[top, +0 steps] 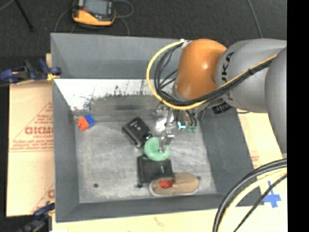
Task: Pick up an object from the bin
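My gripper [165,137] hangs below the orange wrist cover, right of the bin's middle. Its tip reaches down to the upper right edge of a green round disc-shaped thing [154,150] lying on the bin floor. Whether it touches the disc I cannot tell. Just left of the gripper lies a small black boxy thing [135,130], turned at an angle. Directly in front of the green disc lies a flat black rectangular thing [153,168].
A tan oblong thing with a red spot [175,183] lies along the front wall. A small orange and blue block [85,123] sits near the far left corner. The arm and its cables cover the bin's right rear.
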Motion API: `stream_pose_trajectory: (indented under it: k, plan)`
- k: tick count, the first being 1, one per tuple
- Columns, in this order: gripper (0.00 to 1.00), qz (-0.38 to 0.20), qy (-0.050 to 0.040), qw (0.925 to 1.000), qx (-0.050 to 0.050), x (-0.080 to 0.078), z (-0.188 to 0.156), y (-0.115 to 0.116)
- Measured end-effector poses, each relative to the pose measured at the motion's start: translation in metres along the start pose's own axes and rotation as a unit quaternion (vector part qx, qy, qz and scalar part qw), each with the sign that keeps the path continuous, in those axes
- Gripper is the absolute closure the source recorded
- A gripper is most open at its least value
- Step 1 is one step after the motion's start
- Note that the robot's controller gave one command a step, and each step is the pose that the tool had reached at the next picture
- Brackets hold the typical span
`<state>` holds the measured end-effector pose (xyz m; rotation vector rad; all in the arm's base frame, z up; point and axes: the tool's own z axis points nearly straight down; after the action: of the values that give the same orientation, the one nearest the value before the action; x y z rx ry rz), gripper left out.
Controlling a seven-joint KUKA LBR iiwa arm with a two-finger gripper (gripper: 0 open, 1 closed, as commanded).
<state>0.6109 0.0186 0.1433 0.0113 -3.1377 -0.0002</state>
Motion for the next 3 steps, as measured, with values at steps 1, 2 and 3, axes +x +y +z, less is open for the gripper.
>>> stream_pose_trajectory:
  k: [1, 2, 3]
  plan:
    - [0.00, 0.000, -0.0036, 1.0000, 0.000, -0.002, -0.004, 0.000]
    - [1.00, -0.085, -0.0090, 0.9963, 0.000, 0.063, 0.069, -0.004]
    - [1.00, -0.085, -0.0091, 0.9964, 0.000, 0.063, 0.069, -0.004]
